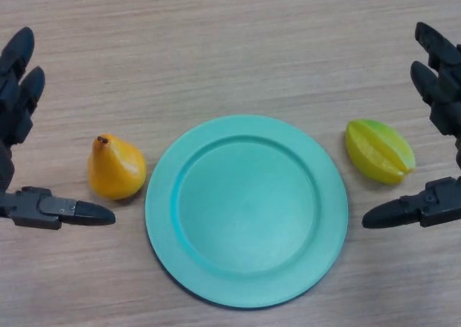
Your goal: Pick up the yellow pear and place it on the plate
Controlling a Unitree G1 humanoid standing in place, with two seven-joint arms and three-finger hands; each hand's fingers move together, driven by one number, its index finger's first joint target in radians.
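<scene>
The smooth yellow pear (116,168) sits on the wooden bench (238,46), just left of the round green plate (246,210), untouched. The left robot hand (21,147) moves released toward it and must close around it next. The right robot hand (436,125) is released too.

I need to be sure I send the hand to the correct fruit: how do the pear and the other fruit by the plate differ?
The yellow pear is orange-yellow and smooth, with a dark stem tip; the star fruit is yellow-green with raised ridges. The pear lies left of the green plate, by the left hand; the star fruit lies right of it, by the right hand. Both rest on the table, off the plate, untouched, and both hands are open.
</scene>
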